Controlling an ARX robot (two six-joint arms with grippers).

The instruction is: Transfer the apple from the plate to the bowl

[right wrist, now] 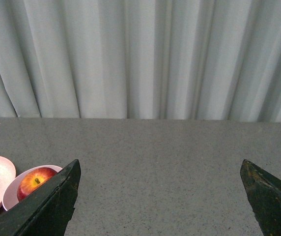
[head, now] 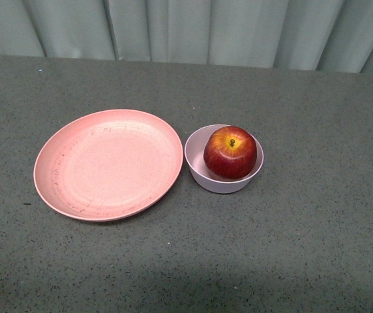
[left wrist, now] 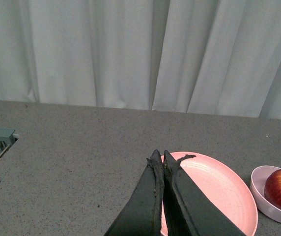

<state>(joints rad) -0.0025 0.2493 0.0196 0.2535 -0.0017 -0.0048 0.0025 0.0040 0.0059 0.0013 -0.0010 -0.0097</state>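
Apple (head: pixel 231 152), firm, smooth, likely slippery, sits in bowl (head: pixel 223 158) beside empty plate (head: pixel 108 163). Left gripper (left wrist: pixel 160 160) closed, empty; right gripper (right wrist: pixel 160 169) wide open, empty.

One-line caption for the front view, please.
Glossy dark-red apple sits in small pale lilac bowl, beside the empty wide salmon-pink plate.

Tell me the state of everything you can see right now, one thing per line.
apple: upright in the bowl, stem up
bowl: upright, holding the apple
plate: empty, beside the bowl
left gripper: shut, holding nothing
right gripper: open wide, holding nothing
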